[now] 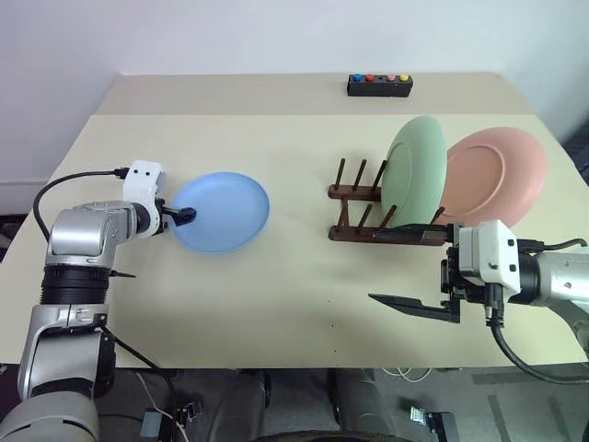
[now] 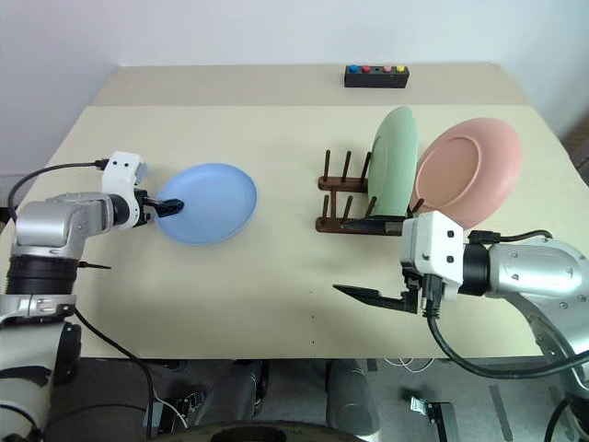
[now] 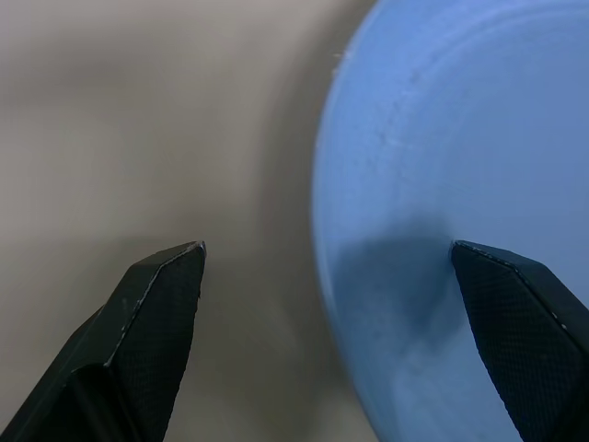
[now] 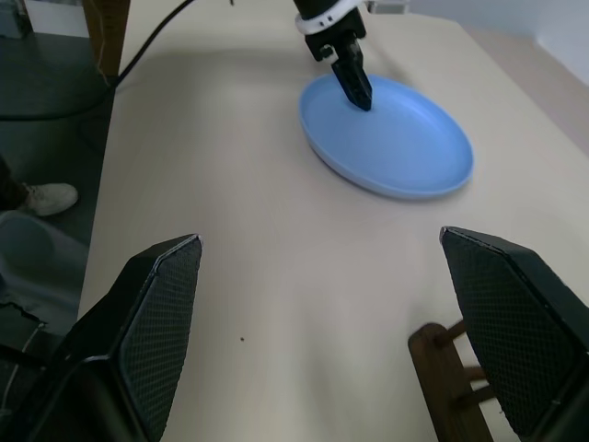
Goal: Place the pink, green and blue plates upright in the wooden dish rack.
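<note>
The blue plate (image 1: 221, 212) lies flat on the table, left of centre. My left gripper (image 1: 187, 217) is open at the plate's left rim, one finger over the plate (image 3: 442, 138) and the other over bare table. The wooden dish rack (image 1: 357, 214) stands right of centre. In it the green plate (image 1: 416, 170) stands upright. The pink plate (image 1: 492, 175) is on edge just to its right, its foot hidden behind my right hand. In front of the rack my right gripper (image 1: 373, 266) hovers open and empty, pointing left.
A small black box with coloured buttons (image 1: 379, 85) sits at the table's far edge. The rack's left pegs (image 1: 342, 170) are free. Bare table lies between the blue plate and the rack. A cable (image 1: 55, 189) trails from my left wrist.
</note>
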